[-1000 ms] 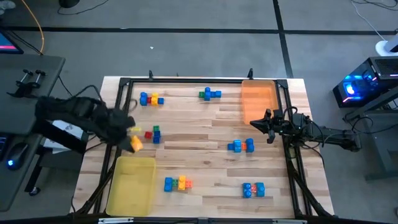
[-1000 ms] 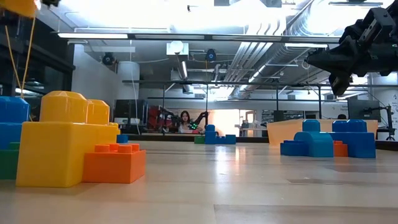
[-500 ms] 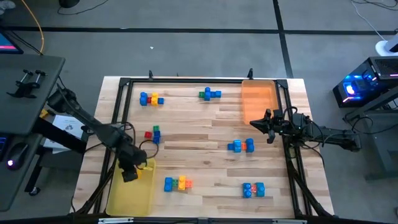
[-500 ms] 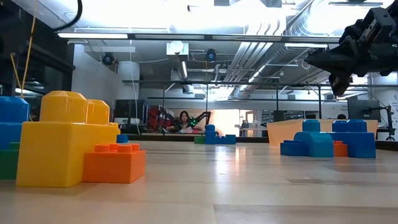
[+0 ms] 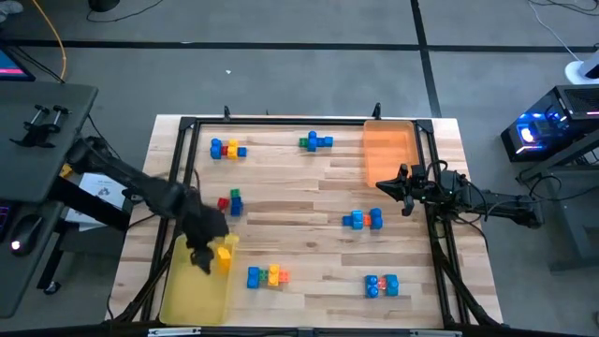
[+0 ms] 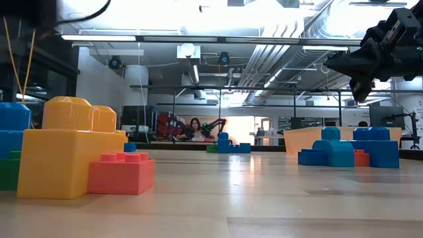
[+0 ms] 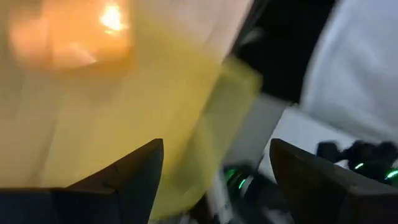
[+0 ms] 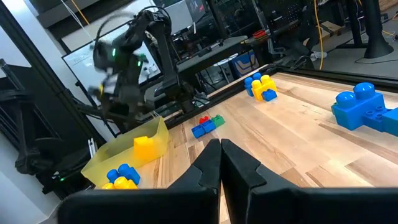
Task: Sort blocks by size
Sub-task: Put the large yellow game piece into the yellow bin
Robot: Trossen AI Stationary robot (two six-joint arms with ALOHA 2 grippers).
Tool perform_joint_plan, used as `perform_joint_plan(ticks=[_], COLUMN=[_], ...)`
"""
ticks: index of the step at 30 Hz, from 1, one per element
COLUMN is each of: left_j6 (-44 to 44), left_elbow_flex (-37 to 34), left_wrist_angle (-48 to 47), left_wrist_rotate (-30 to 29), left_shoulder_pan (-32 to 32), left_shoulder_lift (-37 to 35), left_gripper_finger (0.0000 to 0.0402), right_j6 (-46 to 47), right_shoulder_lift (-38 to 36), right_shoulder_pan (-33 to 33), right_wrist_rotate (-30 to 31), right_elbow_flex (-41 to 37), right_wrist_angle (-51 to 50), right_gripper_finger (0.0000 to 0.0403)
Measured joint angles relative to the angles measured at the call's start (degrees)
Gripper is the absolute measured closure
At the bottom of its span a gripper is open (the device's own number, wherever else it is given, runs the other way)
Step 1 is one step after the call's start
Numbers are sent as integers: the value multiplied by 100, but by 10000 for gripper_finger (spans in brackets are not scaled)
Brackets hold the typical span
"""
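My left gripper hangs open over the far end of the translucent yellow tray; in its wrist view the fingers stand wide apart with nothing between them. A yellow block lies in that tray beside the gripper, also seen in the right wrist view. Other blocks lie in small joined groups on the table: blue and yellow, green and blue, red, green and blue, blue, green, yellow and orange, blue and orange. My right gripper waits shut at the right, above the table.
The translucent orange tray stands at the far right, just beyond my right gripper. A black frame runs round the table top. Bare wood lies in the middle between the block groups.
My left gripper has gone down and toward the table's near edge, from beside the red, green and blue group to above the yellow tray, turning as it went. The yellow block it carried now lies in the tray, apart from the fingers.
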Motion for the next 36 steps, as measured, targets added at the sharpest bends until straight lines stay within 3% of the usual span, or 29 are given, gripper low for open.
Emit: perform_joint_plan(ticks=[4,9,11,15,18,21,24,26,32,36], left_j6=[697,2378,3058,4042,3850,3470,3280,3172,3133,3062], left_elbow_flex=[428,1012,1135,1186,1212,1315,1318,1315,1321,1271], left_wrist_angle=[-194,-149,207,1646,2102,939,-404,-715,-434,-251], left_wrist_rotate=[-591,-2156,-2675,-2910,-2900,-3054,-3754,-4019,-5114,-4961], left_shoulder_pan=[1217,2949,3533,4510,5090,5608,6005,6182,6279,6451], left_shoulder_lift=[-385,-273,-33,558,1033,1498,1917,2066,2127,2258], left_gripper_finger=[124,124,124,124,124,124,124,124,124,124], right_j6=[0,0,0,0,0,0,0,0,0,0], right_shoulder_lift=[0,0,0,0,0,0,0,0,0,0], right_shoulder_pan=[0,1,-1,1,0,0,1,-1,-1,0], right_wrist_rotate=[0,-1,0,0,0,0,0,0,0,-2], right_elbow_flex=[1,0,2,2,1,0,2,1,1,2], right_wrist_angle=[-1,-1,-1,-1,-1,-1,-1,-1,-1,-1], right_gripper_finger=[402,402,402,402,402,402,402,402,402,402])
